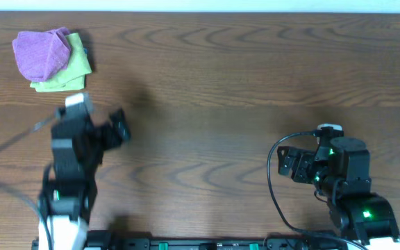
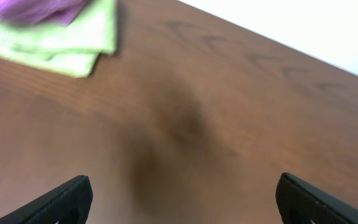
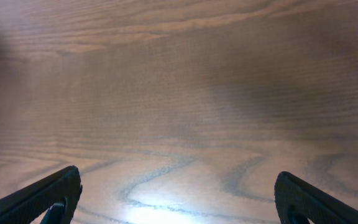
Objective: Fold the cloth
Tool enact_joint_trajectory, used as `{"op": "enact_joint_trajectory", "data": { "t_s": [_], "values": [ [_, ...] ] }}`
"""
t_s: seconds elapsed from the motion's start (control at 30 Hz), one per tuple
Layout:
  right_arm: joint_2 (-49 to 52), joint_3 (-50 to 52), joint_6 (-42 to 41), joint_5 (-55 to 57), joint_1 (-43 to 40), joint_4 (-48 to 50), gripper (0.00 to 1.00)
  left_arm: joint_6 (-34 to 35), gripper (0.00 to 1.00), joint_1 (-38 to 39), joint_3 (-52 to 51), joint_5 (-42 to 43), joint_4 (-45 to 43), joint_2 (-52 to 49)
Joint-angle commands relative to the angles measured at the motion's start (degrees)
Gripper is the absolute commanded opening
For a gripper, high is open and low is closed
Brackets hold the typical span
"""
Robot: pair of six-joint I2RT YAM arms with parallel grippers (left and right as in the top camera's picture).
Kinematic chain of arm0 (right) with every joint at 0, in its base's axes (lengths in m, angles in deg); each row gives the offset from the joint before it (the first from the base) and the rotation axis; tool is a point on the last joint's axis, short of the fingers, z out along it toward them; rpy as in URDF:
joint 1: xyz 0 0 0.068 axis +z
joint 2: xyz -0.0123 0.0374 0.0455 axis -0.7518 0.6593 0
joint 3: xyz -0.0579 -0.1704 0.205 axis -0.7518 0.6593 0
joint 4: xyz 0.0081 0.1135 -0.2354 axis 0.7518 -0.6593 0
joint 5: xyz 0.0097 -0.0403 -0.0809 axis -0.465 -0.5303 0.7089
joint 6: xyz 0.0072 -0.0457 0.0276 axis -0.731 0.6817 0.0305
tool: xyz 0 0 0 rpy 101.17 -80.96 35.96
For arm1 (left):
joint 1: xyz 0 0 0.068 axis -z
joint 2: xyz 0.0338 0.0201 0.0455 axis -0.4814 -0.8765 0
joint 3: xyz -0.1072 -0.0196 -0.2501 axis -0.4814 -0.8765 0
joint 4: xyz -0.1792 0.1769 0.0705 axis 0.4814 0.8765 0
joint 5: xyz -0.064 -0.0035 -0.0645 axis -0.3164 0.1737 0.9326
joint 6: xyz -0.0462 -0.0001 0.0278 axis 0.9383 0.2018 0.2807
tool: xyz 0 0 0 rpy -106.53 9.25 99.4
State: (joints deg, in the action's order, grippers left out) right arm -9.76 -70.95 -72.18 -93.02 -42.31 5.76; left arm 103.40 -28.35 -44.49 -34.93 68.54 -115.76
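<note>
Purple cloth (image 1: 40,54) bunched at far-left desk (image 1: 221,83) corner, atop green cloth (image 1: 77,69). Left pincer (image 2: 184,193) wide open, empty, near it; right pincer (image 3: 178,190) likewise, well apart. We'd best pinch purple layer only, drag onto bare desk, flatten before folding.

A robotics lab is suggested: a left arm (image 1: 71,160) and a right arm (image 1: 346,180) are mounted at the edge of a wood-grain desk (image 1: 221,90), with a black cable (image 1: 275,187) exposed (looped loosely) and a plain white wall (image 1: 255,5) behind
</note>
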Motion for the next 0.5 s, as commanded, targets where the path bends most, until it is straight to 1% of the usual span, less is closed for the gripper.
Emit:
{"op": "enact_joint_trajectory", "data": {
  "t_s": [0.0, 0.13, 0.2, 0.47],
  "values": [
    [-0.3, 0.0, -0.6, 0.6, -0.5, 0.0, 0.99, -1.2, 0.95, -0.1, -7.8, -5.2, 1.1, 11.3],
    [-0.3, -0.1, -0.6, 0.6, -0.5, 0.0, 0.99, -4.1, 0.96, -0.1, -14.7, -6.2, 8.0, 24.6],
    [-0.3, 0.0, -0.6, 0.6, -0.5, 0.0, 0.99, -5.8, 0.96, -0.1, -16.3, -6.2, 11.4, 28.8],
    [-0.3, 0.0, -0.6, 0.6, -0.5, 0.0, 0.99, -11.2, 0.96, -0.1, -18.5, -8.0, 25.1, 38.2]
  ]
}}
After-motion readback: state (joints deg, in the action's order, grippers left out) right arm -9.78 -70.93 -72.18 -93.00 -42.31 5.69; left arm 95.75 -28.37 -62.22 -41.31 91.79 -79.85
